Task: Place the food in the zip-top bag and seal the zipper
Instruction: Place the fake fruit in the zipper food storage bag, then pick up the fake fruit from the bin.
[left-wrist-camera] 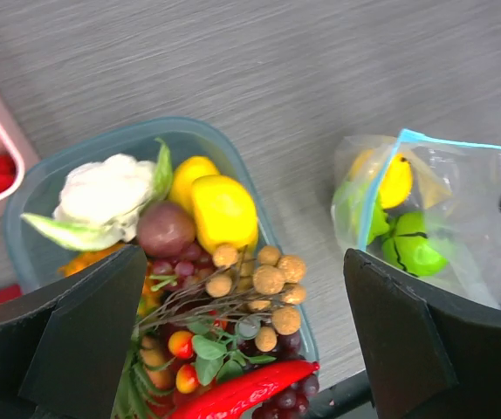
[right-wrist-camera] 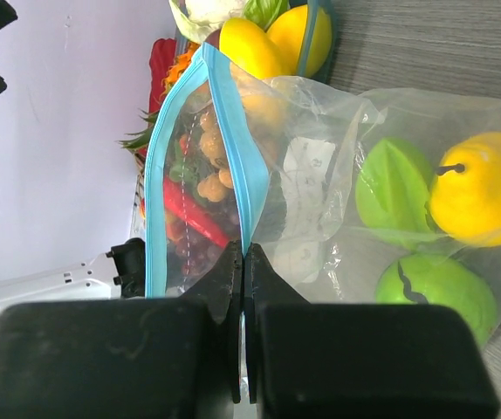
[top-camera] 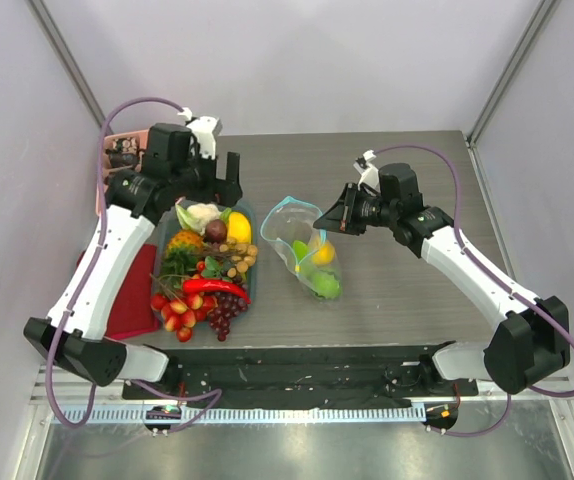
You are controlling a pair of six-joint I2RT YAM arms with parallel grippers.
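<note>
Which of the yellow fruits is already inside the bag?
The stemmed yellow fruit beside the green ones inside the zip-top bag; the two lemons lie in the tub.

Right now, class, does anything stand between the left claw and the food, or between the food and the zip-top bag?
Nothing visible. The open left claw faces the uncovered food in its blue container; only bare table lies between that and the zip-top bag, pinched by the right claw.

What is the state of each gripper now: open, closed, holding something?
Left gripper: open, holding nothing, over the box.
Right gripper: closed on the blue strip of the bag.
</note>
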